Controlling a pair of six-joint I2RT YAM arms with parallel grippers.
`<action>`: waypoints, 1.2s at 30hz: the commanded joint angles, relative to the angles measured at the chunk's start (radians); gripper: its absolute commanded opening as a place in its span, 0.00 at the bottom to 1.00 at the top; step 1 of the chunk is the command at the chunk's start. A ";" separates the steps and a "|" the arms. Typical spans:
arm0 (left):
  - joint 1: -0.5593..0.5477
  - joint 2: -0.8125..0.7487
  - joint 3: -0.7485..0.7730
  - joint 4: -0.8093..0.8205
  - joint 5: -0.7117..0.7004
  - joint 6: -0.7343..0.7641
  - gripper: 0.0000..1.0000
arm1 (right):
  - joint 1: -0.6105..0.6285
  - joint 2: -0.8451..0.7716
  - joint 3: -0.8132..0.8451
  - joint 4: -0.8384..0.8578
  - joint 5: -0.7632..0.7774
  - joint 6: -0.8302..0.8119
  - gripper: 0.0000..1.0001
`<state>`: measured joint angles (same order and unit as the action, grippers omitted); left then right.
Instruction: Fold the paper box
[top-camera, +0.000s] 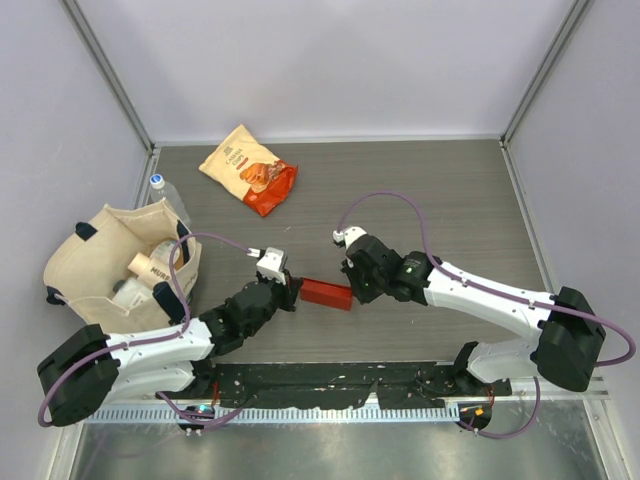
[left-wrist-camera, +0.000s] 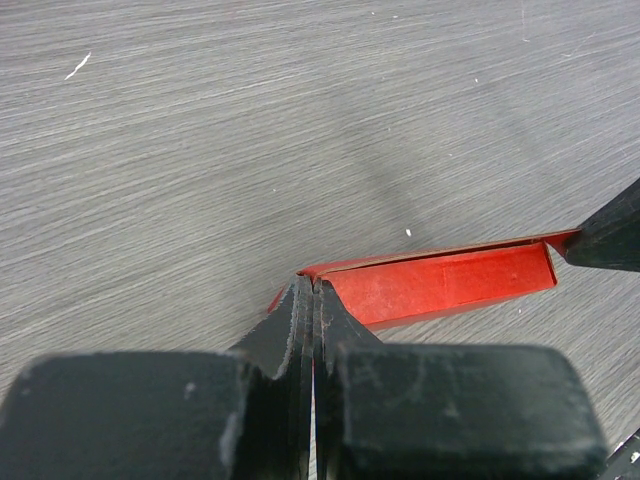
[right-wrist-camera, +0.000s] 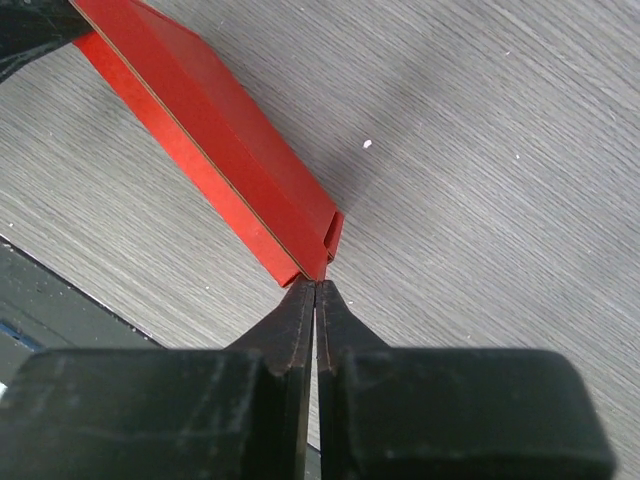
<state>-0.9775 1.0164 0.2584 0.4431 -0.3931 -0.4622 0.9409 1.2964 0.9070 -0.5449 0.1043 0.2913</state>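
The paper box (top-camera: 325, 293) is a small red opened-out sleeve, lying between both grippers near the table's front middle. My left gripper (top-camera: 296, 291) is shut on its left end. In the left wrist view the jaws (left-wrist-camera: 315, 284) pinch a thin red edge, and the box (left-wrist-camera: 450, 285) stretches away to the right. My right gripper (top-camera: 350, 291) sits at the other end. In the right wrist view its tips (right-wrist-camera: 316, 284) are pressed together on the near corner of the box (right-wrist-camera: 220, 130). The box looks slightly raised off the grey table.
An orange-and-cream snack bag (top-camera: 250, 168) lies at the back left. A cream tote bag (top-camera: 115, 265) with items inside sits at the left, with a clear bottle (top-camera: 160, 190) behind it. A black rail (top-camera: 330, 380) runs along the table's near edge.
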 joint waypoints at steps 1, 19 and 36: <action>-0.012 0.011 0.021 -0.067 -0.007 0.019 0.00 | 0.004 0.006 0.061 0.010 0.025 0.051 0.01; -0.058 0.014 0.036 -0.078 -0.044 0.020 0.00 | -0.062 -0.005 0.020 0.077 -0.017 0.581 0.01; -0.076 0.007 0.021 -0.070 -0.079 -0.012 0.00 | -0.034 -0.009 -0.091 0.125 0.077 0.438 0.01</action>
<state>-1.0336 1.0225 0.2764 0.4065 -0.4824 -0.4469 0.8703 1.2858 0.8497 -0.4599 0.1329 0.8192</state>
